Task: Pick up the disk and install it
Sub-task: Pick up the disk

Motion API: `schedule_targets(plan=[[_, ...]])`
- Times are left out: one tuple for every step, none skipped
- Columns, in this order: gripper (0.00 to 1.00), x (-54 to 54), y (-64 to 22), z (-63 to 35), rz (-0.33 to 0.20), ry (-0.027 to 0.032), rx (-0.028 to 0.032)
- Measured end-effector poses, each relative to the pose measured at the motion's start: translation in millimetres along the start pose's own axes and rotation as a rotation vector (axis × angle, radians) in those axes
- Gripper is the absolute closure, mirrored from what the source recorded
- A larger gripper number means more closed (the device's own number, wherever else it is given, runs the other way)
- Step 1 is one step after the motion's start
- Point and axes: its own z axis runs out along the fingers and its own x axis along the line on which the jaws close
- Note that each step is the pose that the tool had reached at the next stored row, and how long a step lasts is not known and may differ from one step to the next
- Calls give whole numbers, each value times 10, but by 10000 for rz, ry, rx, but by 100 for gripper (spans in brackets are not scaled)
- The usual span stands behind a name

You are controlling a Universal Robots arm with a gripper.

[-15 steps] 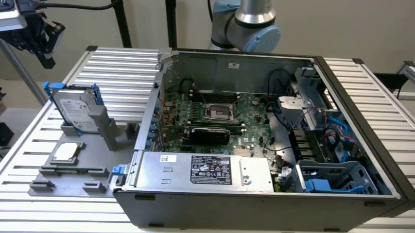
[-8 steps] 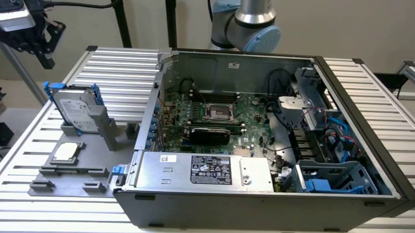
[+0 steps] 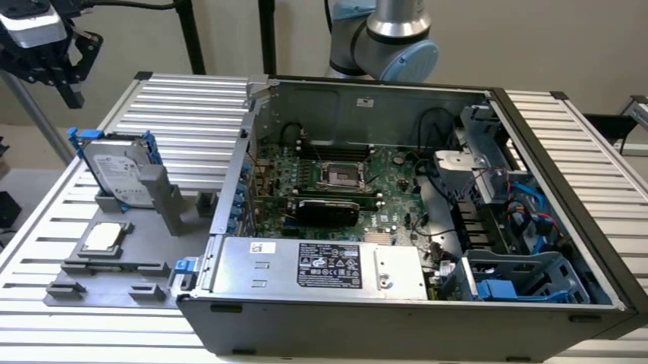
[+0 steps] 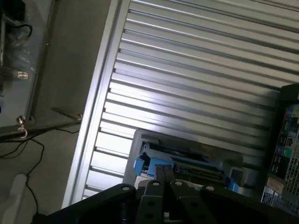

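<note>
bright even light, glare on slats (image 4: 140, 100)

Counter (image 3: 187, 106): ribbed metal slats, brushed, with a pale sheen along the ridges.
Disk (image 3: 117, 174): smooth silver-grey metal face. Frame (image 3: 151, 145) on its edges: blue plastic, slightly glossy.
Stand (image 3: 167, 206) under it: matt grey plastic.
Chip (image 3: 105, 236): bright, smooth metal top.
Computer case (image 3: 375, 98): dull grey sheet metal inside.
Power box (image 3: 253, 265): bare satin metal; its label (image 3: 330, 266) is black and faintly glossy.
Pincer (image 3: 71, 97): matt black.
Arm joint (image 3: 398, 21): polished metal ring.
</note>
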Motion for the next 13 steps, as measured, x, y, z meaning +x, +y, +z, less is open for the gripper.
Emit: schedule_targets(plan=[[89,0,0,1,-180,9,0],[89,0,0,2,-365,17,1],[89,0,0,3,-545,25,2],[89,0,0,4,-734,35,2],[89,0,0,5,-915,44,4],[89,0,0,6,-1088,51,4],[89,0,0,7,-1268,60,4],[89,0,0,8,-1449,68,5],[89,0,0,9,-1644,77,6],[89,0,-1,10,-1824,86,7],[89,0,-1,11,-2003,95,7],[89,0,-1,12,-2183,103,7],[89,0,0,13,-2363,111,8]])
